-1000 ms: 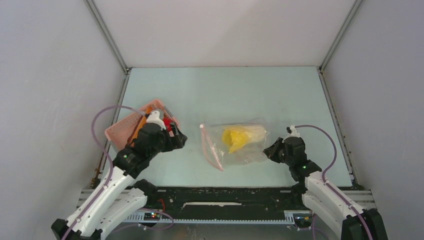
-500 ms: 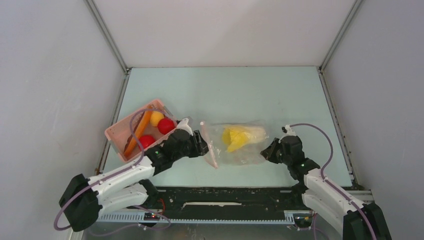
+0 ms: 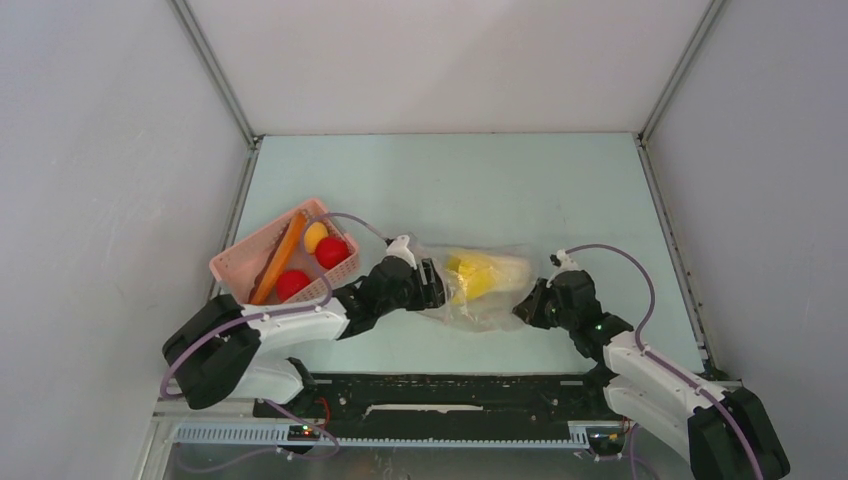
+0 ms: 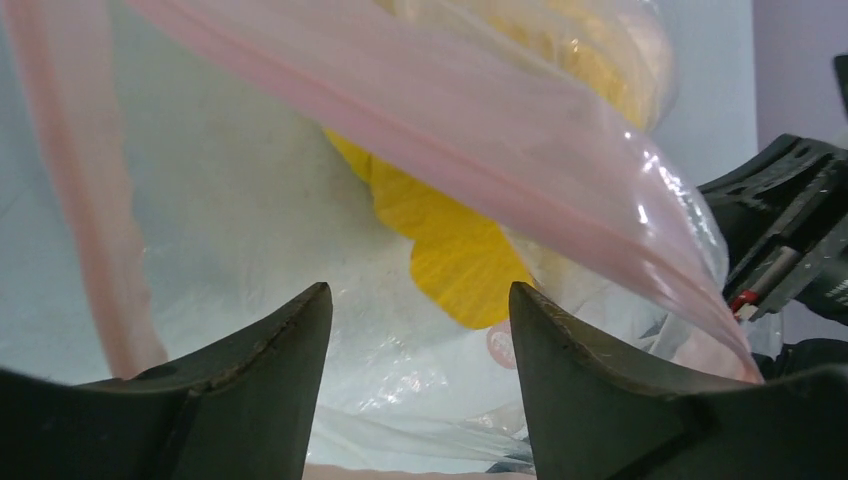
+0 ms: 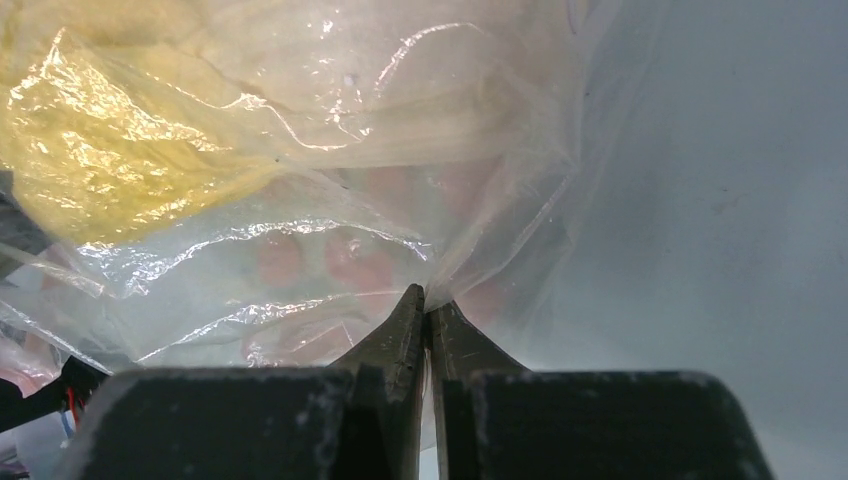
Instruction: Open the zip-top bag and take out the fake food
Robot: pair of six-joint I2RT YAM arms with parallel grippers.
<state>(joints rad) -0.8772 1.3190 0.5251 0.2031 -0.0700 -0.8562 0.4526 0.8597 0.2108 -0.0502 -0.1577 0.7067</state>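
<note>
The zip-top bag (image 3: 487,303) lies on the pale green table (image 3: 450,180), about in the middle, between the two grippers. Inside it is the larger yellow piece (image 3: 472,276), close to the bag's left end. The pinkish zip strip (image 4: 480,190) is at that left end – in the left wrist view it runs slanted across the top, with the yellow piece behind it.

The left gripper (image 3: 432,285) is at the mouth of the bag. Its fingers (image 4: 290,340) stand apart and nothing is between them; the yellow piece is just ahead of the gap. The right gripper (image 3: 522,310) is at the opposite, right end – its fingers are pressed together on a fold of the clear plastic.

Well to the left stands a pink slatted basket (image 3: 232,262). In it are two red round fruits (image 3: 333,252), an orange-yellow round fruit (image 3: 315,236) and an orange stick (image 3: 278,260).
</note>
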